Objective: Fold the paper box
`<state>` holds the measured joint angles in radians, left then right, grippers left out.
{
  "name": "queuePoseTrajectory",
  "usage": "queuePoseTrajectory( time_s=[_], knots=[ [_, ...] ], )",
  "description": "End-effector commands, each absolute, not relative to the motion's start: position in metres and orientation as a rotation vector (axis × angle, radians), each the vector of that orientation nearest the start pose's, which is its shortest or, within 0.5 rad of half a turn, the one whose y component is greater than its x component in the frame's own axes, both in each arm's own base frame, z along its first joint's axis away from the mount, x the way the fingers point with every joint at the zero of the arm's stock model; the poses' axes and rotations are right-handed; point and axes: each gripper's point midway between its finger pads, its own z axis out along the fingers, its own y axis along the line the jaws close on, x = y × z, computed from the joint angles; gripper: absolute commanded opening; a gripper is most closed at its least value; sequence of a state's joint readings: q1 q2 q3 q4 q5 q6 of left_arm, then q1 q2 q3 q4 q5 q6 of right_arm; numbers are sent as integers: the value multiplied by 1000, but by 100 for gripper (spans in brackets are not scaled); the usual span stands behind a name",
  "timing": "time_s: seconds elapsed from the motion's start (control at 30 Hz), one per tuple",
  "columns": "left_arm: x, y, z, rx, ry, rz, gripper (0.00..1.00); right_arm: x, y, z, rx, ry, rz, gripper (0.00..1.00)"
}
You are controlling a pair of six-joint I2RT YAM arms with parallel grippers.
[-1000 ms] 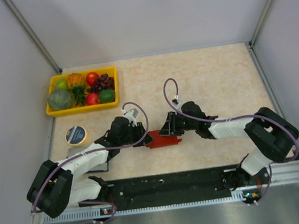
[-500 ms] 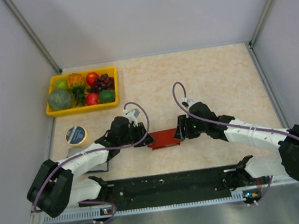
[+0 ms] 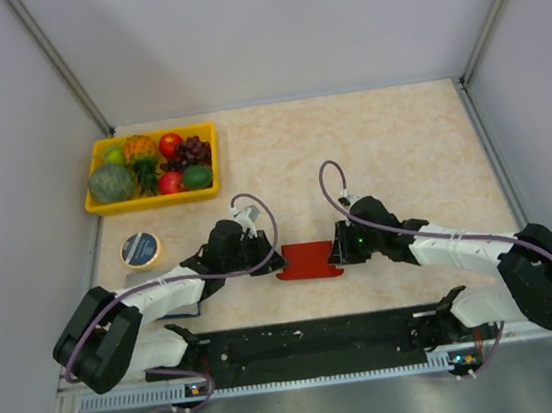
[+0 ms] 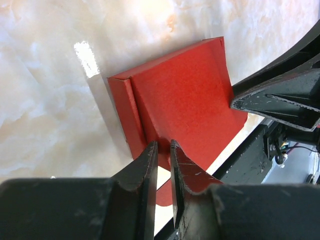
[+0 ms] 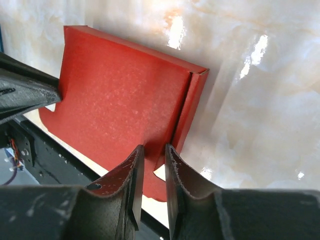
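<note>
The red paper box [image 3: 309, 260] lies low on the table between my two grippers, near the front edge. My left gripper [image 3: 269, 261] is shut on its left folded edge strip. My right gripper [image 3: 343, 250] is part open around its right folded edge strip. In the left wrist view my left gripper [image 4: 162, 150] pinches the crease of the box [image 4: 185, 95], and the right gripper's fingers [image 4: 280, 102] show at the far side. In the right wrist view my right gripper [image 5: 154, 155] straddles the opposite crease of the box [image 5: 120, 105]. The left gripper's fingers [image 5: 25, 92] touch its left edge.
A yellow fruit tray [image 3: 154, 200] stands at the back left. A round tin with a blue lid [image 3: 141, 248] lies behind my left arm. The black base rail [image 3: 312, 338] runs along the near edge just in front of the box. Grey walls enclose the table.
My right gripper has moved right, from over the box to its right edge. The box now lies wider and flatter between both grippers. The left gripper has shifted slightly.
</note>
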<state>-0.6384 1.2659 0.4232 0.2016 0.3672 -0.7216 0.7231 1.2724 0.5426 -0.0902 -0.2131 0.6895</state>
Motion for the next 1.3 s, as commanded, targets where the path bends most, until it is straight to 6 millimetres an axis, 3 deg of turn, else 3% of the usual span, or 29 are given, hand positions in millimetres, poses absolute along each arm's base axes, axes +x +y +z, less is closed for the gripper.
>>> queuePoseTrajectory(
  time_s=[0.0,0.1,0.2,0.33,0.43,0.57,0.63,0.77,0.87,0.97,1.13,1.27],
  knots=[
    [197,-279,80,119,2324,-1221,19,192,267,59,-113,2503,1007,21],
    [198,-281,79,103,2320,-1198,19,193,266,55,-78,2497,1004,20],
    [202,-273,66,79,2335,-1101,15,196,262,50,-70,2488,974,17],
    [200,-258,45,137,2375,-972,15,199,253,46,-166,2469,866,18],
    [199,-251,41,213,2387,-872,19,197,247,49,-241,2468,798,21],
    [197,-255,56,294,2332,-910,26,195,242,57,-300,2445,775,27],
    [197,-256,71,309,2274,-935,37,196,239,61,-313,2440,747,28],
    [205,-251,88,306,2217,-896,46,198,237,60,-339,2442,716,32],
    [209,-247,87,307,2246,-842,53,200,242,55,-352,2451,730,32],
    [210,-242,70,279,2302,-808,55,199,250,51,-346,2436,789,33],
    [206,-249,44,283,2347,-883,56,197,247,38,-334,2452,779,34],
    [202,-243,18,263,2395,-856,47,195,241,22,-321,2461,772,33]
  ],
)
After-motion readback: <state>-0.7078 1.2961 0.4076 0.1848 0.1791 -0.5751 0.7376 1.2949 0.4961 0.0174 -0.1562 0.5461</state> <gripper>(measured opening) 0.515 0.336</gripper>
